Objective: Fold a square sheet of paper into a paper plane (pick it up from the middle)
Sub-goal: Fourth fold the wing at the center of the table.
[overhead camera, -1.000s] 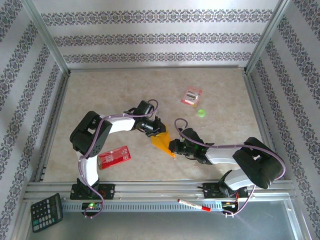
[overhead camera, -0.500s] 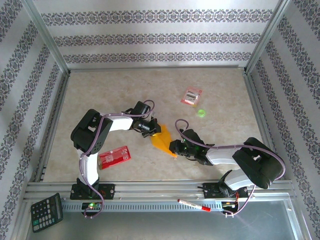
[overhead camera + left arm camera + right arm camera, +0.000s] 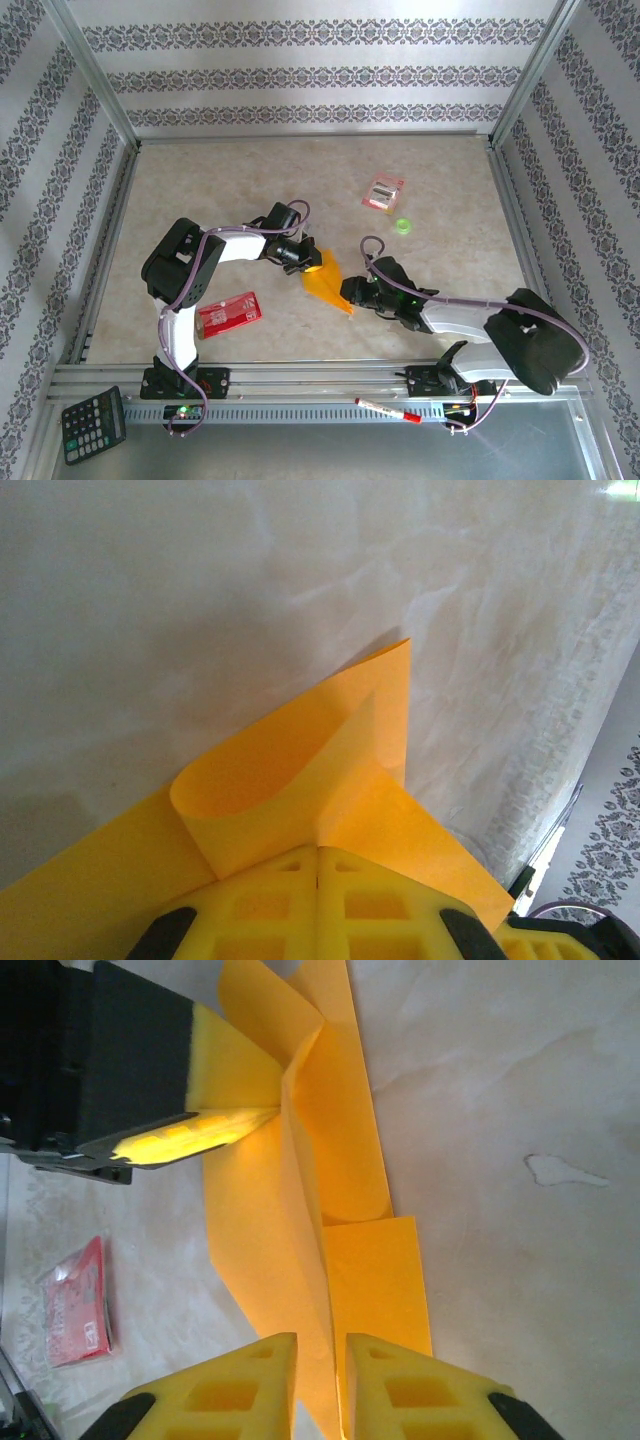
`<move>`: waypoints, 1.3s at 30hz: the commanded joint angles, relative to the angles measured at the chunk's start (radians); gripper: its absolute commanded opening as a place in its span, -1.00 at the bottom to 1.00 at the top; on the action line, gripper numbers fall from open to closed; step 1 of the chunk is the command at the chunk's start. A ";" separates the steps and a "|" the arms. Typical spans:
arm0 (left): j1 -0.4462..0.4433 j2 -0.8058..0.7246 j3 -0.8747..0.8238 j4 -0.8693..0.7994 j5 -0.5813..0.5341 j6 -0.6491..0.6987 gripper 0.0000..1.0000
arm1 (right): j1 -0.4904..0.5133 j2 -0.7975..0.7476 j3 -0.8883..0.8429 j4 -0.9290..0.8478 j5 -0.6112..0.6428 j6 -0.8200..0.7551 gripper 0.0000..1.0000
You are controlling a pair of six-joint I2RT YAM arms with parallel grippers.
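A: Is the folding getting done?
B: Not yet. The paper (image 3: 326, 282) is lying half-folded on the worktop (image 3: 250, 180), left pincer (image 3: 318, 852) pinching its fold tight, right pincer (image 3: 321, 1345) sitting slightly open around it.

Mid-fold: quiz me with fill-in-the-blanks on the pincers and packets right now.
1. The left pincer is shut on the orange paper; the right pincer has its jaws slightly ___.
2. The red packet lies near the ___ arm's base.
3. The pink-and-white packet lies ___ from the bases than the red one.
Missing: open, left, farther.
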 commanded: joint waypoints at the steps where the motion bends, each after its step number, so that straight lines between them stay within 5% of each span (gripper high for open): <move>1: 0.013 0.040 -0.015 -0.046 -0.042 0.033 -1.00 | -0.007 -0.067 -0.002 -0.104 0.015 -0.056 -0.59; 7: 0.013 0.037 -0.013 -0.050 -0.042 0.034 -1.00 | 0.050 -0.129 0.057 -0.197 0.027 -0.137 -0.62; 15: 0.013 0.039 -0.011 -0.062 -0.045 0.041 -1.00 | 0.129 -0.004 0.131 -0.241 -0.013 -0.195 -0.72; 39: 0.013 0.039 0.002 -0.083 -0.053 0.058 -1.00 | 0.002 0.064 0.092 -0.223 -0.083 -0.195 -0.82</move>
